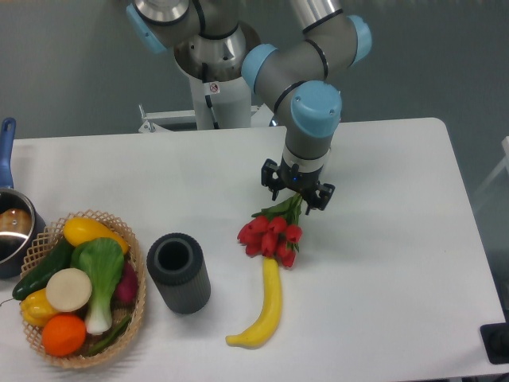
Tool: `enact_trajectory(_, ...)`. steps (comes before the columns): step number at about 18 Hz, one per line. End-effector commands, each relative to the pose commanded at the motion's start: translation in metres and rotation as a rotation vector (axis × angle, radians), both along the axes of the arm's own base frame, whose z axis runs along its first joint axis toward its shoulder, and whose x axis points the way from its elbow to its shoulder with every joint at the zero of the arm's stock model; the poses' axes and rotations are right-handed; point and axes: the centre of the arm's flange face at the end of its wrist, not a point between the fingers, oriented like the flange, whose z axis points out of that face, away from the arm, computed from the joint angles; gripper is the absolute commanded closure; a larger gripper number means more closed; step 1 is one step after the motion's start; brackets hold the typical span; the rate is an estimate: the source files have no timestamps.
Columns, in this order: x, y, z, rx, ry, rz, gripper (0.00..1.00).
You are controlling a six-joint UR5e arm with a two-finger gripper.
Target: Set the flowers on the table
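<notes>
The end effector (297, 185) grips the green stems of the flowers (270, 234), red heads hanging low toward the worktop (398, 239). They sit just above the banana (267, 306) tip, apparently positioned for laying down.

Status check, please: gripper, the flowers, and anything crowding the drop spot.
Gripper low over the table, around the stems; grip unclear. Flowers at the tabletop, blooms toward the front. Banana right below the blooms.

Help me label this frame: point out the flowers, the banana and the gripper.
flowers (269, 237), fixed camera, on the red tulip heads.
banana (269, 306), fixed camera, on the middle of its yellow body.
gripper (297, 188), fixed camera, midway between its fingertips, above the stems.
</notes>
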Motion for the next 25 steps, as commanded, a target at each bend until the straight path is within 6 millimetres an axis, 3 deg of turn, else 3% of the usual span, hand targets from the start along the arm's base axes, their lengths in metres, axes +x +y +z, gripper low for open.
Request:
enact_trajectory(3,-0.025,0.017,0.069,0.099,0.121,0.012,0.0)
enact_trajectory(6,-0.027,0.029,0.123,0.199,0.199,0.002,0.0)
enact_trajectory(11,-0.03,0.041,0.182,0.317,0.285,-0.029,0.0)
enact_trajectory(17,-0.018,0.055,0.194,0.46,0.213,-0.077,0.0)
enact_trajectory(25,-0.02,0.042,0.207,0.509,0.197,-0.03,0.0)
